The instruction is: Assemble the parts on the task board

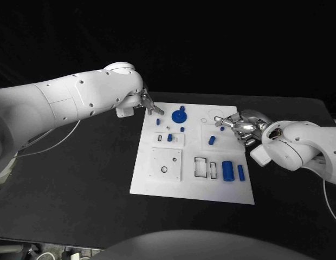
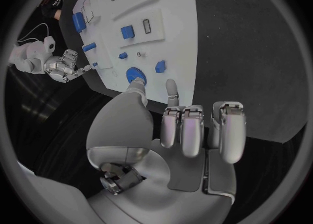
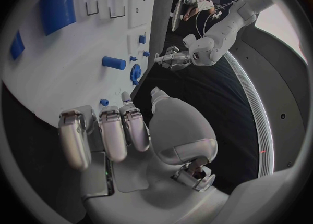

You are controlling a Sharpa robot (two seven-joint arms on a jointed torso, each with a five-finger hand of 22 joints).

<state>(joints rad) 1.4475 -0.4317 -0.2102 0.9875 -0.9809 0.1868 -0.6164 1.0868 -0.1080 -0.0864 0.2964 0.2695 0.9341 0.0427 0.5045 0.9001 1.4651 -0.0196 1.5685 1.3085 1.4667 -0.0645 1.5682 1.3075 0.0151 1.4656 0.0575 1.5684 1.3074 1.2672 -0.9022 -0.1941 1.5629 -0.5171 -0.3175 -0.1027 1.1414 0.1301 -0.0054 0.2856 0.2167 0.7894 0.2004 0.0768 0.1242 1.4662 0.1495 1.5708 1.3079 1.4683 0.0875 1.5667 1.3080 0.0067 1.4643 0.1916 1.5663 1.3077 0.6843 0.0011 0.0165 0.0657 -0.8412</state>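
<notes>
Near the middle of the black surface lies the task board, a white plate carrying several blue parts. A round gear-like part sits close to the board's far edge, toward its far left corner; a short blue peg lies loose near the middle; a larger blue cylinder and a slimmer piece rest toward the near right corner.

At the far left corner hangs the left hand, fingers apart and loosely curled with nothing between them, fingertips just short of the gear-like part. By the board's right edge hovers the right hand, fingers likewise apart and holding nothing, with a small blue piece lying just beyond their tips.

My judgement: this is a reach-and-pick step, neither hand yet having a part. Which hand acts first I cannot tell. The next move calls for lowering one hand onto its nearest part, pinching it cleanly, then lining it up with its matching recess before pressing it home. Small parts may roll or tilt, so a centred pinch matters.
</notes>
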